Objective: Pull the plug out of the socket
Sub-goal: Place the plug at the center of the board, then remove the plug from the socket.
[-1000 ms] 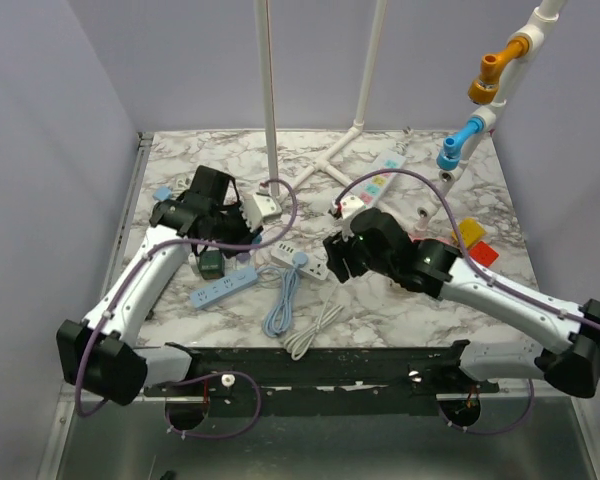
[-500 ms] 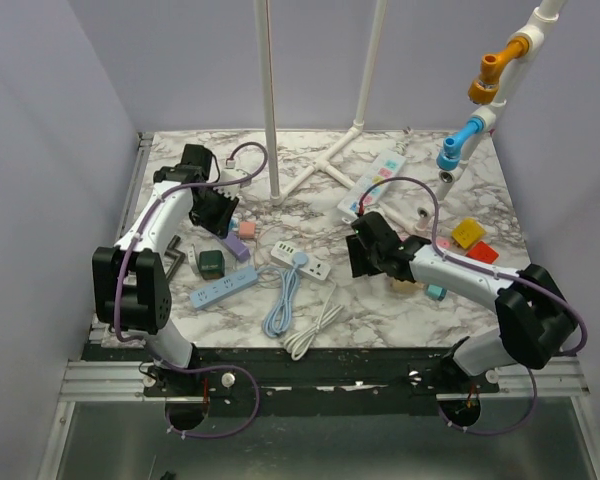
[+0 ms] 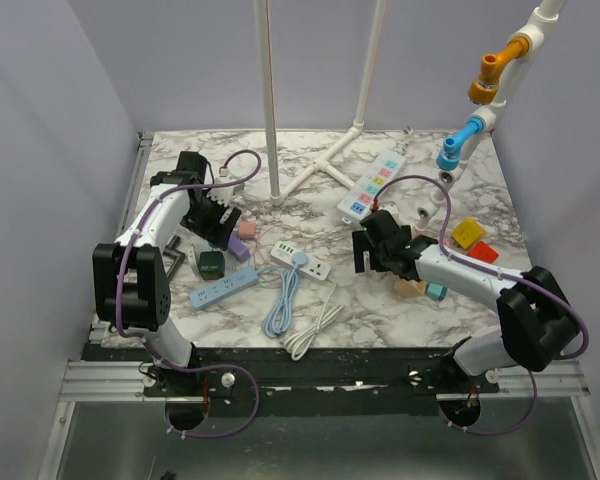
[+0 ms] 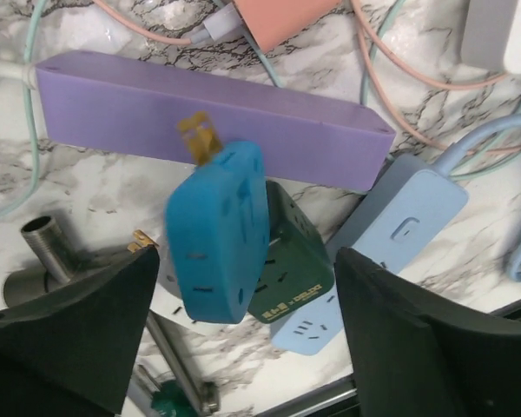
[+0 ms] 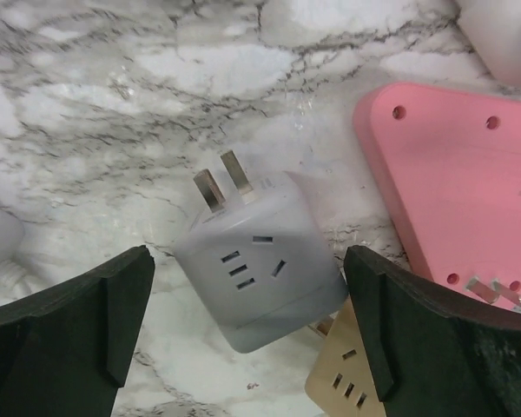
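Observation:
In the left wrist view a blue plug [image 4: 215, 234] with bare brass prongs leans against a dark green cube socket [image 4: 291, 269], in front of a purple power strip [image 4: 208, 117]. My left gripper [image 4: 247, 347] is open around the blue plug and its fingers do not touch it. From above, the left gripper [image 3: 213, 216] hangs just beyond the green cube [image 3: 212, 264]. My right gripper [image 5: 247, 347] is open over a grey cube adapter [image 5: 256, 261], which lies on the marble with its two prongs bare. The right gripper [image 3: 366, 250] sits right of centre.
A light blue strip [image 3: 223, 287] and a white strip [image 3: 302, 262] with cables lie near the front. A long white strip [image 3: 372, 185] is further back. A pink plate [image 5: 460, 191] and a tan cube [image 5: 352, 373] flank the grey adapter. White poles [image 3: 270, 100] rise behind.
Both arms have swung away from the table's middle, the left to the far left and the right to the right. Both grippers have opened wider.

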